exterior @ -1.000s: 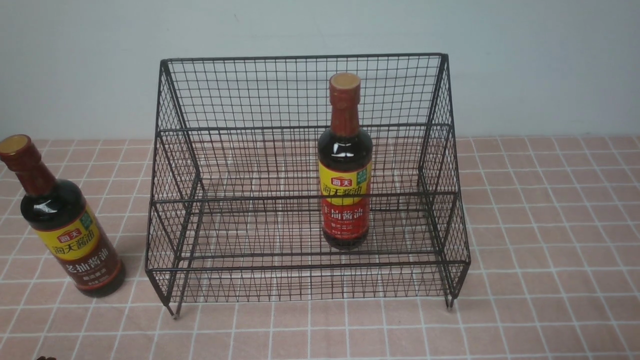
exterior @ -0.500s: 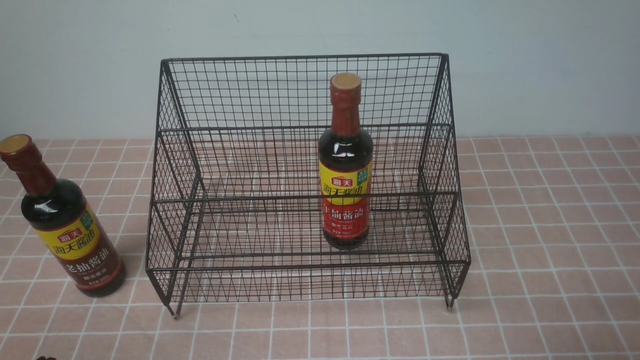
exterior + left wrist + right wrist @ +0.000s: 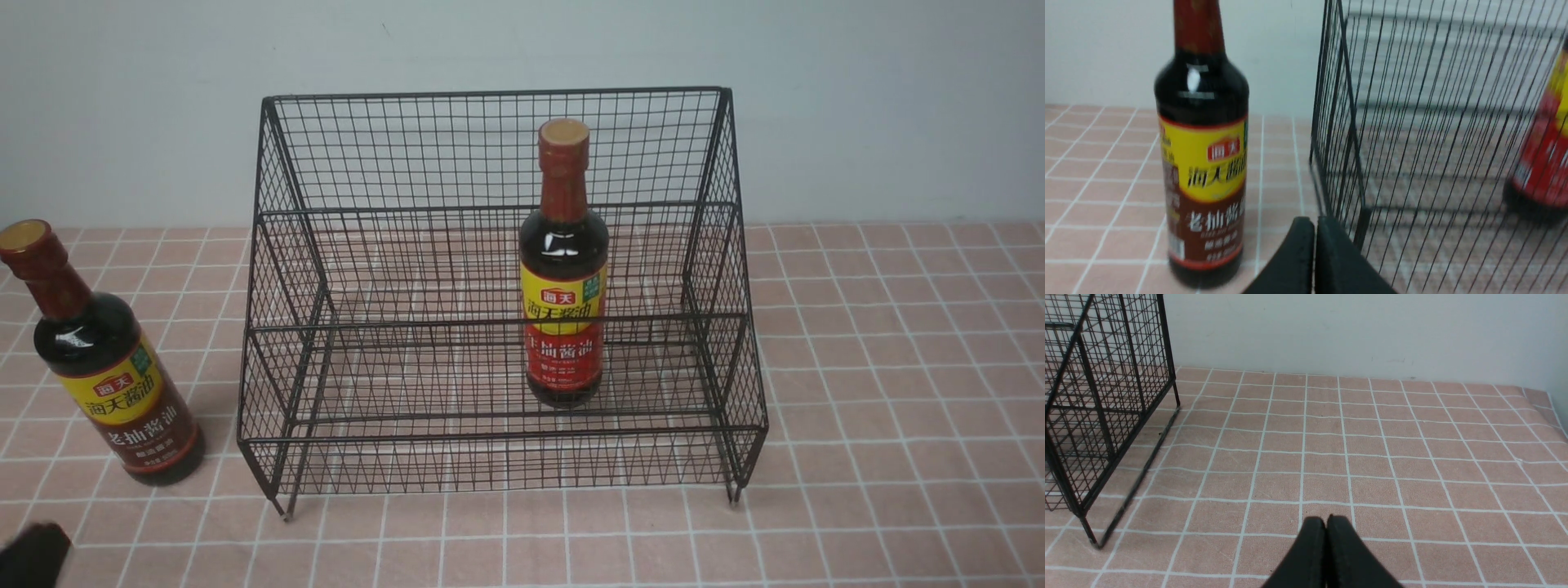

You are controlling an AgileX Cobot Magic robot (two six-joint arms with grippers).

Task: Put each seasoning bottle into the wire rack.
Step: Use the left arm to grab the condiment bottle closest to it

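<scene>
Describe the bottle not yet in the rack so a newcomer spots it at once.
Find the big black wire rack in the centre. Just outside its left side, a dark bottle stands upright on the pink tiles. Its lower label band is dark brown; the bottle inside the rack has a bright red one.

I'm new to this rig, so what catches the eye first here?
A big black wire rack fills the middle of the pink tiled table. One red-banded bottle stands upright inside it, right of centre; a brown-banded bottle stands outside, on the table at its left.
</scene>
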